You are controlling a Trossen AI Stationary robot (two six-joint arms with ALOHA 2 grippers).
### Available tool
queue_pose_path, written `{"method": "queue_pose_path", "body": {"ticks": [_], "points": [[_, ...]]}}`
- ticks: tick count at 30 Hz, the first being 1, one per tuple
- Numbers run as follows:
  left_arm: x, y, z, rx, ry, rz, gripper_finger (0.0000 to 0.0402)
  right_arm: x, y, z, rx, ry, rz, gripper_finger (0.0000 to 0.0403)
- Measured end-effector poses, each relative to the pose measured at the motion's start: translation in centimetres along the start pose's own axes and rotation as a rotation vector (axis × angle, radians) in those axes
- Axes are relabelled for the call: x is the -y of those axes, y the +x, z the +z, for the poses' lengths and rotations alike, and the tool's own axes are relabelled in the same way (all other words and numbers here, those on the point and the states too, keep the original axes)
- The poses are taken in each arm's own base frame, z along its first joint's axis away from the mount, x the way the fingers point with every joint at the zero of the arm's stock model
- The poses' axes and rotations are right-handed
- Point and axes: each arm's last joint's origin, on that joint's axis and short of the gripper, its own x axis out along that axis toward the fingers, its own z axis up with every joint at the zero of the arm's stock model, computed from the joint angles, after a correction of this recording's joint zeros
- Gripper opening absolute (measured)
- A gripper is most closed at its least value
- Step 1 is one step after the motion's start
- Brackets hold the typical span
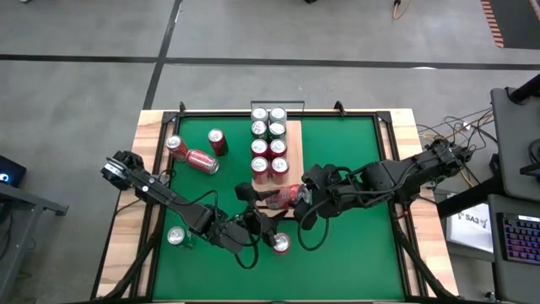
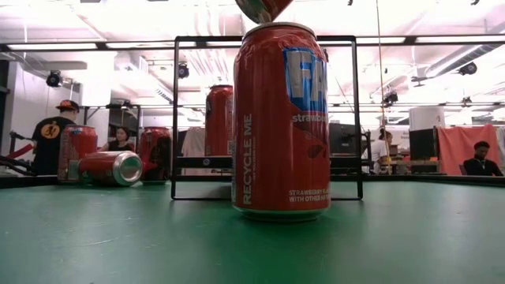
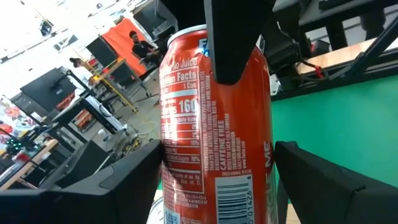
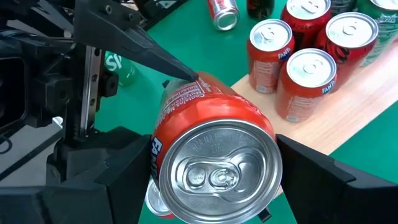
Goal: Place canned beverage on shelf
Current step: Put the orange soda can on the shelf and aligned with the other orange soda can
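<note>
A red canned beverage hangs tilted in the air over the near end of the shelf, a pale wood board on the green mat. Only my right gripper is shut on the can, from the right; my left gripper is still open around it, from the left. The can's lid faces the right wrist camera. The low view shows only its lower end at the top edge. Several red and green cans stand upright in two rows on the shelf. My left gripper has the can's side wall between its two open fingers, on the half away from the lid. The fingers come about level from the table's near left and lie across the can. The can is clear of the shelf and mat. My right gripper pinches the can's side wall just behind the lid rim between its two fingers. They slant down from the table's right and run along the can from its lid end. One of its fingers lies on the wall. The can is tilted, lid toward this arm.
One red can stands upright on the mat just below the grippers, filling the low view. More cans stand or lie at the far left and near left. A black frame borders the mat.
</note>
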Motion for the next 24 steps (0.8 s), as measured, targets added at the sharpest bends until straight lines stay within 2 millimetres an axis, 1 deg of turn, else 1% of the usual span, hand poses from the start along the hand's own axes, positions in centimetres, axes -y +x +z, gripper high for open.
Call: {"method": "queue_pose_path", "body": {"ticks": [10, 20, 24], "points": [[-0.08, 0.17, -0.04, -0.003, -0.037, 0.006, 0.0292, -0.07, 0.00, 0.09, 0.015, -0.011, 0.002, 0.0286], [-0.10, 0.26, 0.15, 0.011, -0.048, 0.004, 0.0324, -0.18, -0.01, 0.23, 0.041, -0.011, 0.003, 0.0286], [-0.11, 0.26, 0.12, 0.007, -0.004, 0.012, 0.0332, -0.25, -0.02, 0.33, 0.055, -0.005, 0.006, 0.0286]]}}
